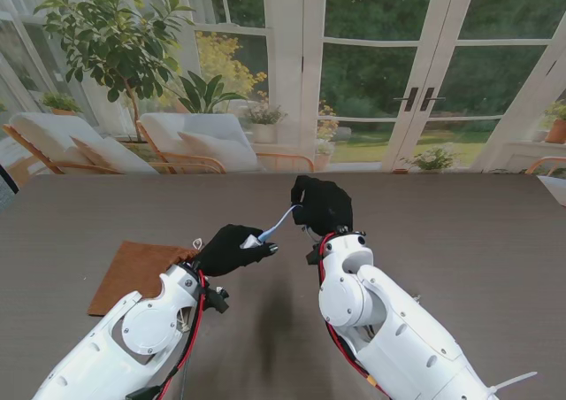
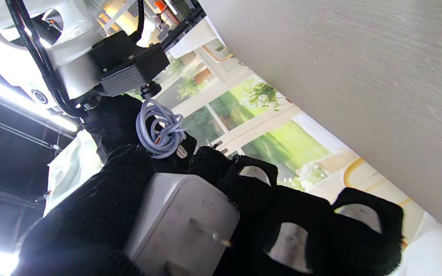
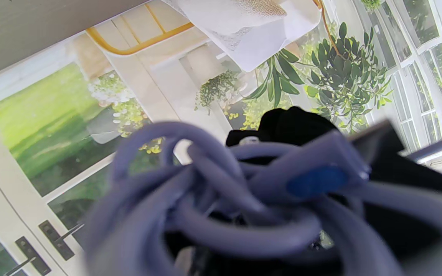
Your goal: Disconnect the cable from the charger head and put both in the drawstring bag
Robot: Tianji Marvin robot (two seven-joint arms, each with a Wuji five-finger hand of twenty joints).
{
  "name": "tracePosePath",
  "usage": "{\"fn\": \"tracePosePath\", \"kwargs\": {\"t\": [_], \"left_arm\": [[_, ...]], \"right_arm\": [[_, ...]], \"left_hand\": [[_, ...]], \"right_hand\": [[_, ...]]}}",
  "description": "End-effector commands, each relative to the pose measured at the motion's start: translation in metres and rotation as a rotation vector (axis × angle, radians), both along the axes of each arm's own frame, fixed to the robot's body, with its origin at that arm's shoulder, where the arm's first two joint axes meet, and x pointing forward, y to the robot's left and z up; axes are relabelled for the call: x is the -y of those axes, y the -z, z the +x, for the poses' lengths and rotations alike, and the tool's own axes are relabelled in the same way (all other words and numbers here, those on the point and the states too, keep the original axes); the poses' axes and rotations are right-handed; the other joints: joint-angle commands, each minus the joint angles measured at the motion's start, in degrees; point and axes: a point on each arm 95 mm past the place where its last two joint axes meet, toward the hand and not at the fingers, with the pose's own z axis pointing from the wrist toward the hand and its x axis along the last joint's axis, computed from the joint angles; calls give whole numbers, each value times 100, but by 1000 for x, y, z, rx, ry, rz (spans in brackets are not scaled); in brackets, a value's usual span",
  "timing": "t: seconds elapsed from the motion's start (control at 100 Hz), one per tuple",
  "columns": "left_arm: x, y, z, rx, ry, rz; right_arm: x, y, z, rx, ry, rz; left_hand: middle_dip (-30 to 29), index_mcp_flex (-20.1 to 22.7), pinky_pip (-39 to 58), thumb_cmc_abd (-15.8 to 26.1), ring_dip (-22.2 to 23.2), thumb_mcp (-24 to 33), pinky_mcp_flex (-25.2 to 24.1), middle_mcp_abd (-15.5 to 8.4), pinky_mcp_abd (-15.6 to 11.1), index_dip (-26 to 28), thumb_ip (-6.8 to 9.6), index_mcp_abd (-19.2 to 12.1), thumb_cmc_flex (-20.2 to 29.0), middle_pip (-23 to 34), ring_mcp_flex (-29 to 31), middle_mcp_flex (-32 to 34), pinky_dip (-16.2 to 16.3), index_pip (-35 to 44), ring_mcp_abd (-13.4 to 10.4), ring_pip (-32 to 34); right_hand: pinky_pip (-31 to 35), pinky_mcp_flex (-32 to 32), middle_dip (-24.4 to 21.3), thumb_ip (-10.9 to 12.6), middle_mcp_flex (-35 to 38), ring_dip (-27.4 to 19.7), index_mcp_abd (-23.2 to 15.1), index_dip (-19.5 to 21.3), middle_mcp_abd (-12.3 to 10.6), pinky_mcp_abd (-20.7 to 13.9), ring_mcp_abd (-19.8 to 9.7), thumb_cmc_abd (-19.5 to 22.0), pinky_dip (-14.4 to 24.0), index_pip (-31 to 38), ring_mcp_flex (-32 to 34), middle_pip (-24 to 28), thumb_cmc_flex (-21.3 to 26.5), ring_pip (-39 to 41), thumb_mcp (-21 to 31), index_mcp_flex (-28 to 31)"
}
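Stand view: left hand (image 1: 232, 250) closed on charger (image 1: 252, 240), right hand (image 1: 322, 205) closed on cable (image 1: 279, 222), both above desk (image 1: 460, 241); bag (image 1: 133, 274) flat at left. Left wrist: charger (image 2: 180, 222) gripped, cable (image 2: 159, 132) coiled beyond. Right wrist: blurred cable (image 3: 221, 207) loops held close.

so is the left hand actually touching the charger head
Touching. The left wrist view shows the left hand with its fingers wrapped against the white charger head, no gap between them.
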Motion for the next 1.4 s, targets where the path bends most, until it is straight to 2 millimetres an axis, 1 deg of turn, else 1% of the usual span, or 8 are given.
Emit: {"fn": "tracePosePath", "kwargs": {"t": [0.0,0.47,0.98,1.16,1.18,1.27,1.33,1.39], "left_arm": [[-3,9,-6,-29,9,23],[-8,14,-12,-44,-8,36],[-4,21,-2,-85,-4,51],[-4,26,2,-121,1,81],[-4,26,2,-126,3,86],[-4,30,4,-142,4,102],[-3,33,5,-162,5,110],[-3,35,7,-175,4,121]], "right_arm": [[6,-6,7,4,24,3],[12,-6,15,-8,55,-3],[12,-6,12,-24,28,-9],[11,-7,12,-26,21,-16],[11,-7,12,-27,21,-16],[11,-7,12,-31,16,-20],[10,-7,12,-34,13,-21],[10,-6,11,-37,9,-24]], "left_hand": [[184,791,396,355,-29,585,56,258,17,170,255,104,413,516,243,103,-128,755,-131,632],[222,769,372,370,-26,563,23,256,11,180,252,101,412,503,244,104,-103,756,-131,631],[280,619,204,465,-26,341,-208,311,5,149,209,130,530,207,239,80,16,641,-22,484],[425,464,-58,549,-2,108,-518,379,-17,62,179,162,658,-265,234,60,226,452,126,163],[522,424,-119,580,32,-11,-564,379,-21,45,172,167,721,-379,236,63,298,415,147,90],[596,266,-254,645,45,-206,-743,397,-73,-13,144,165,805,-573,237,-44,375,296,186,-120],[640,108,-449,665,171,-395,-983,456,-101,-108,134,195,906,-748,82,-223,498,168,254,-373],[619,-15,-548,635,213,-436,-1126,472,-132,-192,124,181,922,-842,-55,-345,541,49,283,-507]], "right_hand": [[1392,3283,-23,78,651,109,-736,793,762,-430,-824,423,272,967,47,521,474,484,468,643],[1392,3296,-34,81,649,122,-743,825,764,-432,-816,424,348,945,47,547,457,487,478,676],[1392,3307,-40,86,648,129,-753,846,768,-467,-832,417,392,937,47,553,464,484,480,683],[1392,3311,-42,82,646,132,-749,849,761,-482,-839,412,410,933,48,551,453,484,481,684],[1392,3311,-42,82,646,132,-749,850,765,-483,-840,411,412,933,48,551,453,483,481,684],[1392,3312,-42,82,645,133,-749,851,768,-482,-840,412,420,932,48,550,454,483,482,684],[1392,3313,-41,83,646,135,-749,852,773,-483,-841,408,425,931,48,551,457,484,485,684],[1392,3316,-37,82,647,137,-749,853,768,-489,-849,410,434,931,48,557,455,483,486,685]]}}
